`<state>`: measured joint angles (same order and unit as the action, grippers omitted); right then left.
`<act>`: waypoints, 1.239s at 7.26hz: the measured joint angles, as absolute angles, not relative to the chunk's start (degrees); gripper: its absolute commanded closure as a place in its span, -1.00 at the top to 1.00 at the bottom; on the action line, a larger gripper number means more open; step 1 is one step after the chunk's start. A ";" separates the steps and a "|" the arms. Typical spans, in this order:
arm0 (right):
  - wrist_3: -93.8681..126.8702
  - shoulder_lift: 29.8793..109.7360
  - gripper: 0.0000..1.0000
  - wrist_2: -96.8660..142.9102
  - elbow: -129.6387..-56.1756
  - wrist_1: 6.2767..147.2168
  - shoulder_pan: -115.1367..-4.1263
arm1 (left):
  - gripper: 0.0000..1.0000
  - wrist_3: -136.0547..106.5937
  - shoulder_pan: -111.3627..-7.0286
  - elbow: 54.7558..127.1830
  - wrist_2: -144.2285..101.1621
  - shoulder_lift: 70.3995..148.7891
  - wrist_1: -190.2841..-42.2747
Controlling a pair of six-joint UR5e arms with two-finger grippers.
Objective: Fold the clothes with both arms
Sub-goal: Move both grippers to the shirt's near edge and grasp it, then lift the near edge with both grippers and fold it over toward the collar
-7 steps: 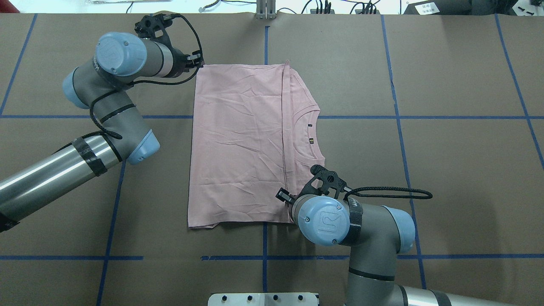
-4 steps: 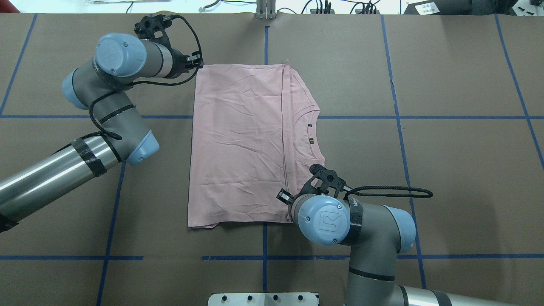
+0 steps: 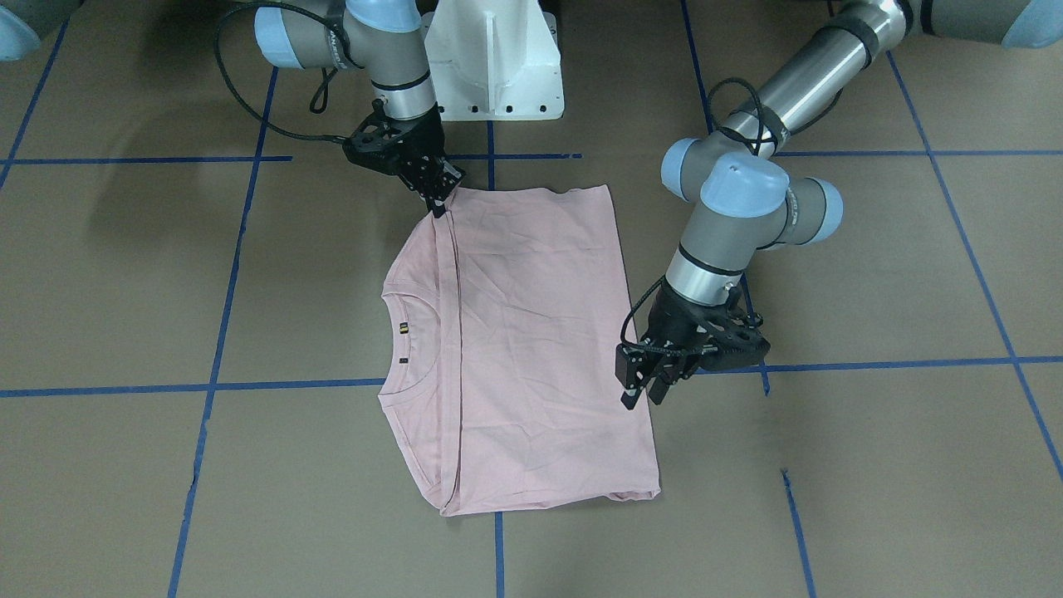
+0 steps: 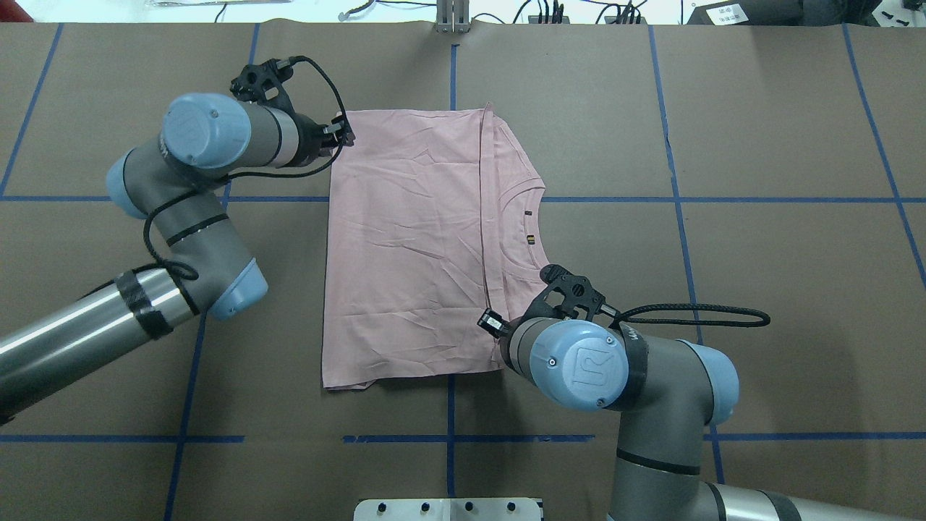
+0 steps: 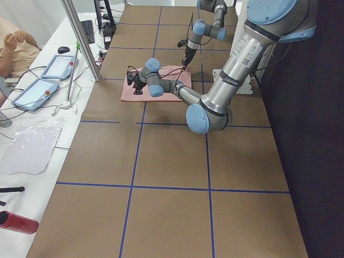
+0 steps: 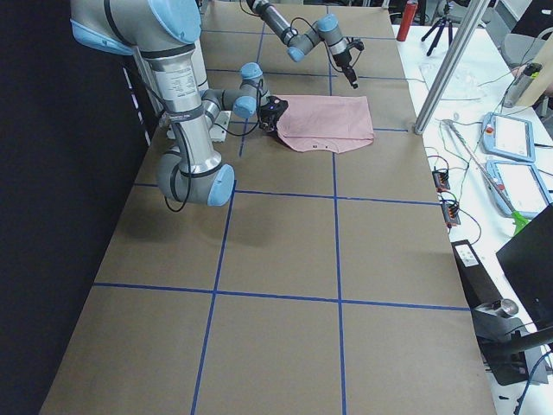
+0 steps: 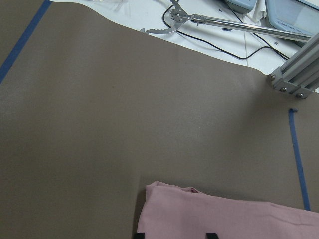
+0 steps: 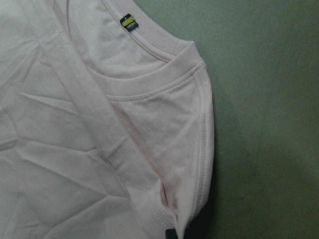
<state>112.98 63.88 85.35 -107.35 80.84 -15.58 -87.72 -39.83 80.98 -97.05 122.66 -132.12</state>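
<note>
Work surface: table (image 4: 759, 289) covered in brown paper, divided into squares by blue tape lines (image 4: 723, 200). White pedestal base (image 3: 494, 58) at the robot's edge. Beyond the far edge: aluminium post (image 7: 294, 79) and tablet-like control units (image 5: 56, 67), next to a person (image 5: 13, 45).

T-shirt (image 4: 405, 239): pale pink, lying flat near the table's centre. Folded once crosswise, with the hem edge laid straight across the chest just short of the ribbed collar (image 4: 502, 231). Collar end toward the robot's right. Small striped neck label (image 8: 128, 22) visible inside the neckline. Light wrinkles across the top layer.

Left gripper (image 3: 642, 394): clear of the cloth, at the far corner of the fold end, pointing down. Fingertips (image 7: 211, 236) partly open, holding nothing. Shirt corner below them in the left wrist view.

Right gripper (image 3: 438, 203): tilted down, tip at the shirt's near corner, where the hem edge meets the shoulder. Fingers close together there in the front-facing view. Clamped on the cloth.
</note>
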 measured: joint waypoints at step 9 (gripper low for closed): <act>113.03 65.11 -1.00 84.82 -109.16 80.70 -15.21 | 0.20 -109.11 -15.24 112.19 -93.67 105.45 -106.30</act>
<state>113.03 65.11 84.82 -109.16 80.70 -15.21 -109.11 -15.24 112.19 -93.67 105.45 -106.30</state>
